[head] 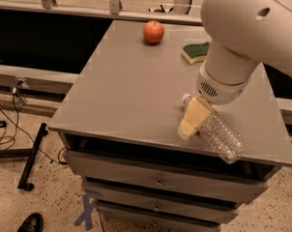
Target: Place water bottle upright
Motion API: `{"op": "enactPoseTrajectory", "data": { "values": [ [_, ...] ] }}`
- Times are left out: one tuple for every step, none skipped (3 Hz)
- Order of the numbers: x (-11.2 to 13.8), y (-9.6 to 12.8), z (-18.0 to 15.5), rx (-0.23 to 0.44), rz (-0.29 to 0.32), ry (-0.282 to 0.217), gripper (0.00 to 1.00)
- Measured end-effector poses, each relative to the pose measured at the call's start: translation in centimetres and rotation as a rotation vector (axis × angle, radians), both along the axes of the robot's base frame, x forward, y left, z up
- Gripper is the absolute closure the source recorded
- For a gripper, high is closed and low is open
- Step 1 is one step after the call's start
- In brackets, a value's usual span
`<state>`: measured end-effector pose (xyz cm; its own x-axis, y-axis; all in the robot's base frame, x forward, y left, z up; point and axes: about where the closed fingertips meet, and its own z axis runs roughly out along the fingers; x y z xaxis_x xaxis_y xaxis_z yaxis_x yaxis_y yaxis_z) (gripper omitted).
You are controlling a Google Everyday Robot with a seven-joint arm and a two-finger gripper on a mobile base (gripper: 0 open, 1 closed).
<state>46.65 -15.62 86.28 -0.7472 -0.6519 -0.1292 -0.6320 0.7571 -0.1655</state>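
Observation:
The water bottle (222,136), clear ribbed plastic with a white cap, lies on its side near the front right edge of the grey table (131,91). Its cap points toward the table's middle and its base reaches the front edge. My gripper (193,119), pale yellow below the big white arm, is down over the bottle's neck end and hides the label part. The cap shows just left of the gripper.
A red apple (153,32) stands at the back middle of the table. A green and yellow sponge (196,52) lies at the back right, partly behind the arm. Drawers sit under the table's front edge. A shoe (30,223) is on the floor at the lower left.

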Motion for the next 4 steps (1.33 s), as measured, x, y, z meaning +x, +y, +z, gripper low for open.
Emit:
{"op": "enactPoseTrajectory", "data": {
  "values": [
    [0.2,0.6,-1.0,0.032,-0.032,0.019,0.16],
    [0.2,0.9,-1.6,0.056,-0.061,0.025,0.4],
    [0.5,1.2,-1.5,0.077,-0.074,0.004,0.62],
    [1.5,1.7,-0.1,0.102,-0.064,-0.045,0.87]
  ]
}}
